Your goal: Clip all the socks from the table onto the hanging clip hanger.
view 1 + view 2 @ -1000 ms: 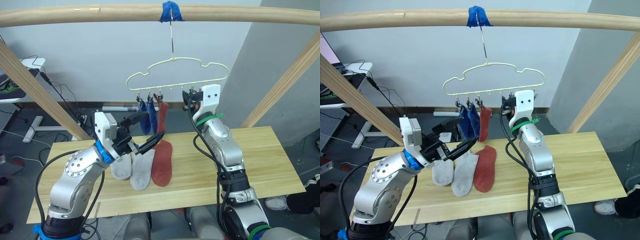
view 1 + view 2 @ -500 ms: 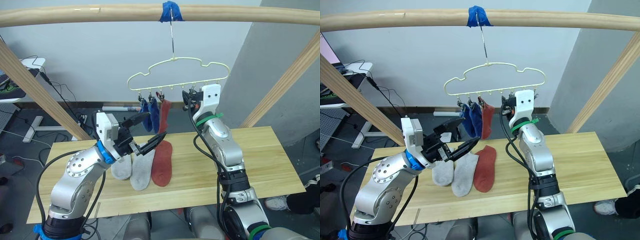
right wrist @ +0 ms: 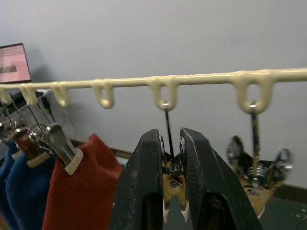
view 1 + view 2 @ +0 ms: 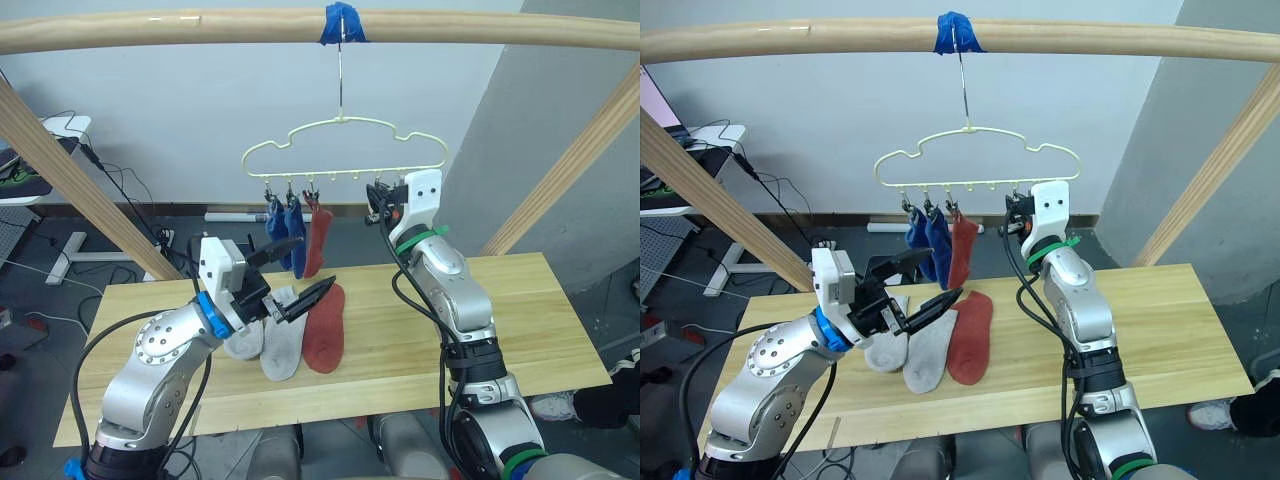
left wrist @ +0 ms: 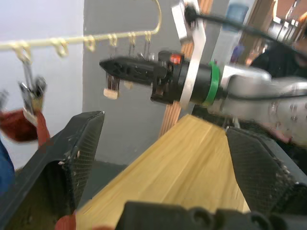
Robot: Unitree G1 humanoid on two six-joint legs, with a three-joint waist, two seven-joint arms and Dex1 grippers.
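Pale-yellow clip hanger (image 4: pixel 343 148) already carries three socks; three more lie on the desk (image 4: pixel 520 310). Right gripper (image 3: pixel 171 165) squeezes a silver clip (image 3: pixel 172 184) while left gripper (image 4: pixel 297 277) hovers released and empty — a swaying hanger could pull that clip free.

Three hung socks (image 4: pixel 297 228) crowd clip hanger (image 4: pixel 345 150) left end, right-end clips free

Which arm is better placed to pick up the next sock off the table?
The left. Its left gripper hangs open well above the rust-red sock and grey socks lying on the table. The right gripper is up at the clip hanger, jaws shut on a clip.
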